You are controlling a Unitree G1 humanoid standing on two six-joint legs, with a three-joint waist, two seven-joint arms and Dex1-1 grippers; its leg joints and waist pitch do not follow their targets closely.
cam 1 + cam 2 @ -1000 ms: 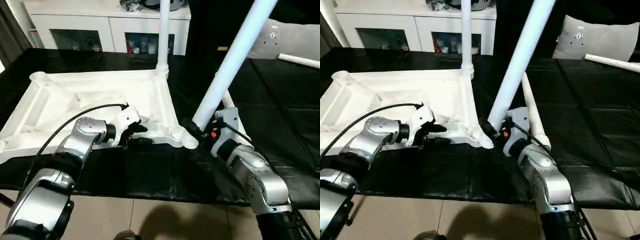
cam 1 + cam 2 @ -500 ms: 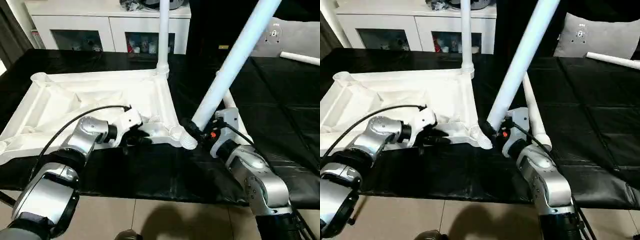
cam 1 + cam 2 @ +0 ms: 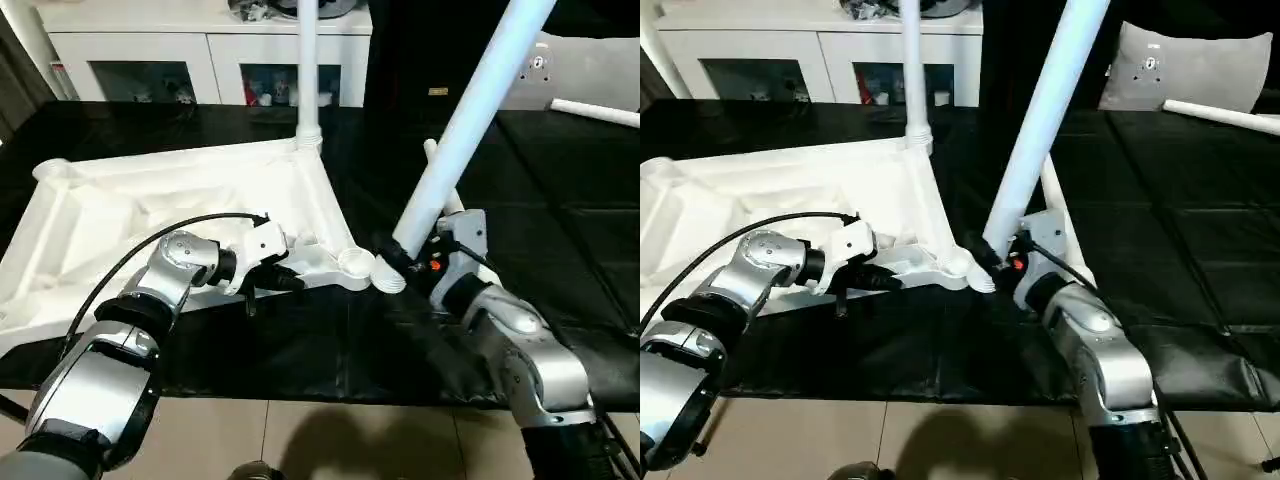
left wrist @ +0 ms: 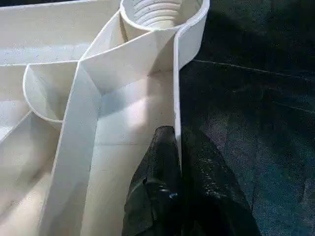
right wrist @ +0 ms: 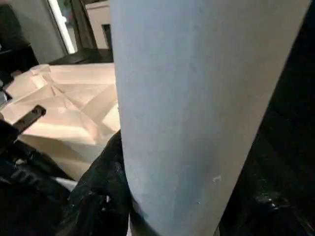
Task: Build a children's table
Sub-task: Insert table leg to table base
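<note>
Left gripper [image 4: 178, 162]: pinches tabletop [image 3: 150, 200] near rim wall.
Right gripper [image 3: 398, 262]: clamps tilted leg [image 3: 470, 120] just beside corner socket [image 3: 352, 262].
Room: bare black cover [image 3: 560, 200] rightward.

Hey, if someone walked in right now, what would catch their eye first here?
The long white leg slanting up from the right gripper, its threaded end beside the tabletop's near corner socket. Next, the left gripper pinching the tabletop's near rim, and another leg standing upright in the far corner.
</note>
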